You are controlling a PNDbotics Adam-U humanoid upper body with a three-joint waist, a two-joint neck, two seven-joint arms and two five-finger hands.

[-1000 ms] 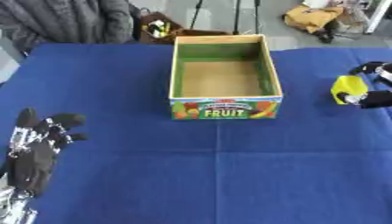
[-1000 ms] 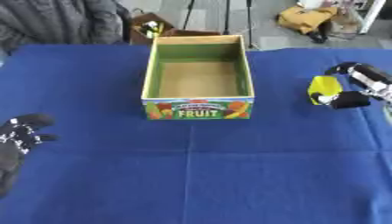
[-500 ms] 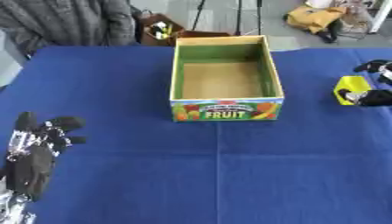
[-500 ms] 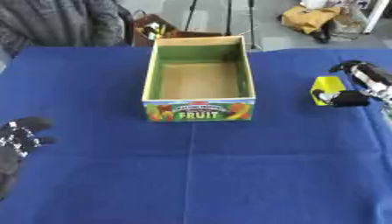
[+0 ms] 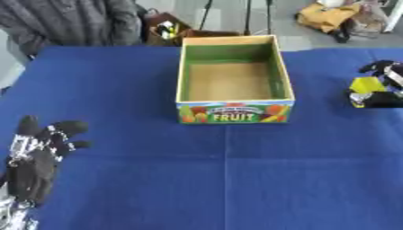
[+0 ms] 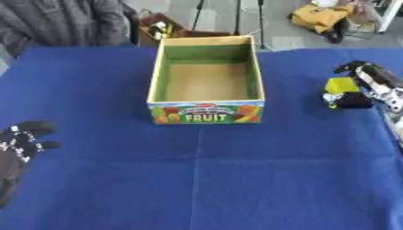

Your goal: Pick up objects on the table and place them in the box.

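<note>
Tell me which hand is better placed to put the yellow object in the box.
Right. The right hand already holds the yellow object beside the box; the left hand is held open above the table, far off at the lower left.

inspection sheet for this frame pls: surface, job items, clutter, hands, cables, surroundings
Surface: blue cloth covers the table, with fold creases.
Job's things: FRUIT box stands open at centre, nothing seen inside; yellow object in the right hand, right of the box and outside it.
Clutter: nothing seen on the cloth.
Hands: right hand at the right edge, fingers curled round the yellow object; left hand is held open above the table at lower left, fingers pointing right, holding nothing.
Cables: nothing seen.
Surroundings: a person's sleeve at the far left edge; brown bag and yellow bag on the floor beyond the table.
</note>
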